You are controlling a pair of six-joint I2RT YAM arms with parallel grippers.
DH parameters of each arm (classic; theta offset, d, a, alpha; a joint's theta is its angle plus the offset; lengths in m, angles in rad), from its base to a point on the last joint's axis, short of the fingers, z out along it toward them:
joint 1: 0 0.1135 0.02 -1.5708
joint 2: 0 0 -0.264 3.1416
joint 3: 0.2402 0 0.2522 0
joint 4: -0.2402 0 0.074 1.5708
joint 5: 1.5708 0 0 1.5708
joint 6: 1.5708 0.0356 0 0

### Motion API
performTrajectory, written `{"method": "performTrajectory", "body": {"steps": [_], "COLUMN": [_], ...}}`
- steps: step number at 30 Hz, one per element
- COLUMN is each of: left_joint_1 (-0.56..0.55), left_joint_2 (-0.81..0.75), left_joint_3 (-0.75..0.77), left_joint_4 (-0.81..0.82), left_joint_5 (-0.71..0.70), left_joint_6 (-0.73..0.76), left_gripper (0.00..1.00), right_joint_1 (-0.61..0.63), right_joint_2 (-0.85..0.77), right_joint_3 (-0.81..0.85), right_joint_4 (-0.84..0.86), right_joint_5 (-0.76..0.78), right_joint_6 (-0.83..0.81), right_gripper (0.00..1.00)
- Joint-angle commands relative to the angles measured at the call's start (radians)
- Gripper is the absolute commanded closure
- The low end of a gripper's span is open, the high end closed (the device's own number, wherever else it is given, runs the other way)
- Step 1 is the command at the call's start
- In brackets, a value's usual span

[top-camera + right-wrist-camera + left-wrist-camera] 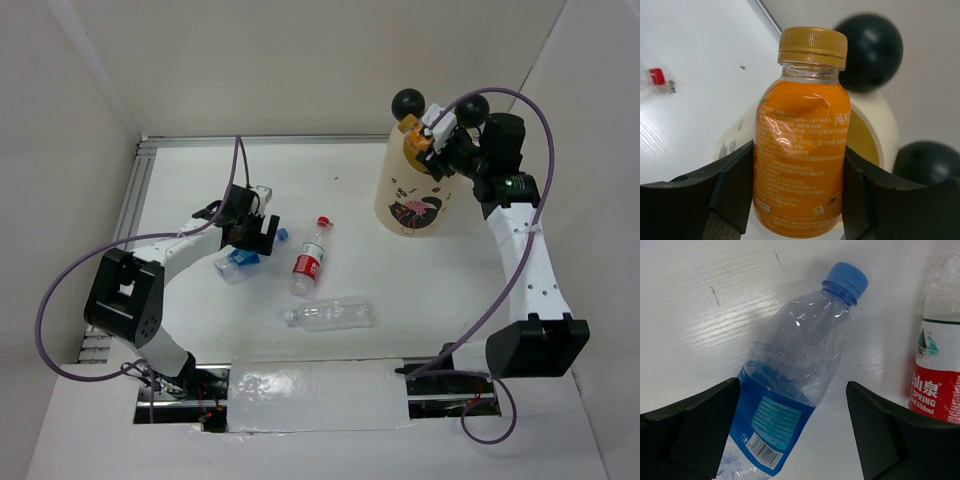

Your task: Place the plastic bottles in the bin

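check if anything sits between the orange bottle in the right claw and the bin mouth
Nothing visible does. The right claw holds the orange bottle right at the rim of the bin, whose yellow inside shows just behind it. The two black balls flank the opening rather than cover it.

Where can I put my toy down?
Bare table lies at the far edge between the left claw and the bin, and between the clear bottle and the right arm. It's crowded around the red-labelled bottle and blue-labelled bottle.
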Motion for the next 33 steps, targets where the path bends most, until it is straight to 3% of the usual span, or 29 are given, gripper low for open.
{"method": "performTrajectory", "body": {"steps": [1,4,7,9,20,25,28,31,32,33], "left_joint_1": [-0.011,-0.011,-0.011,-0.020,-0.078,-0.098,-0.098,-0.107,-0.107,-0.117], "left_joint_2": [0.012,0.012,0.023,0.023,0.086,0.123,0.183,0.206,0.188,0.137], "left_joint_3": [0.031,0.020,0.009,-0.001,-0.014,0.009,0.031,0.061,0.077,0.077], "left_joint_4": [0.002,0.002,-0.008,-0.008,-0.017,-0.017,-0.026,-0.052,-0.052,-0.064], "left_joint_5": [-0.049,-0.058,-0.058,-0.068,-0.125,-0.159,-0.177,-0.187,-0.187,-0.187], "left_joint_6": [-0.002,-0.002,-0.002,-0.002,-0.002,0.016,0.016,0.007,0.007,-0.004], "left_gripper": [0.00,0.00,0.00,0.00,0.00,0.05,0.14,0.38,0.53,0.60], "right_joint_1": [-0.053,-0.087,-0.096,-0.126,-0.200,-0.234,-0.245,-0.266,-0.266,-0.266], "right_joint_2": [0.025,0.054,0.097,0.119,0.023,-0.045,-0.070,-0.094,-0.106,-0.106], "right_joint_3": [-0.005,-0.005,0.006,0.030,0.012,0.003,-0.028,-0.063,-0.063,-0.075], "right_joint_4": [0.098,0.107,0.088,0.075,0.063,0.057,0.048,-0.004,-0.023,-0.058], "right_joint_5": [-0.005,-0.036,-0.036,-0.056,-0.293,-0.408,-0.436,-0.485,-0.497,-0.511], "right_joint_6": [0.062,0.042,0.031,0.031,0.117,0.152,0.161,0.143,0.132,0.119], "right_gripper": [0.68,0.61,0.33,0.00,0.00,0.00,0.00,0.00,0.00,0.00]}}
